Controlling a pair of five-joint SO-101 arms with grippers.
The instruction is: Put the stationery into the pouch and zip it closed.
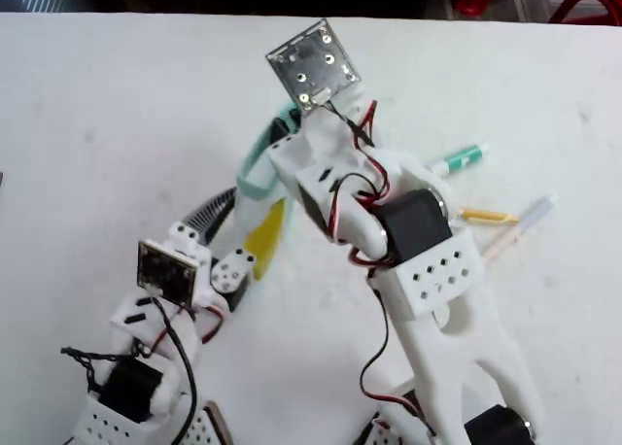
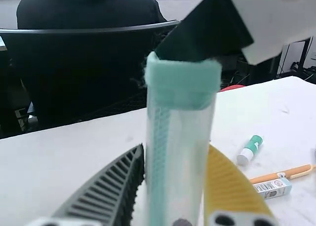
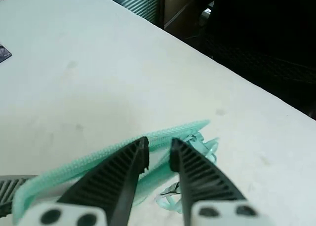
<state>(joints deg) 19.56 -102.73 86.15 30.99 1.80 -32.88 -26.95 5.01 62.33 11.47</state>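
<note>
The pouch (image 1: 251, 173) is clear with teal trim and lies near the table's middle. In the left wrist view the pouch (image 2: 180, 117) stands between a black finger (image 2: 111, 181) and a yellow finger (image 2: 227, 186). My left gripper (image 1: 255, 200) (image 2: 177, 152) is shut on its near end. My right gripper (image 1: 284, 134) (image 3: 159, 146) pinches the teal zip edge (image 3: 79, 167) at the far end, beside the pull cord (image 3: 197, 142). To the right lie a green-capped stick (image 1: 457, 160) (image 2: 249, 149), an orange pen (image 1: 489, 215) (image 2: 281, 175) and a clear pen (image 1: 525, 222).
The white table (image 1: 117, 124) is bare at the left and back. The right arm's body (image 1: 428, 270) crosses the middle, close to the loose stationery. A dark chair (image 2: 74, 63) stands beyond the far table edge.
</note>
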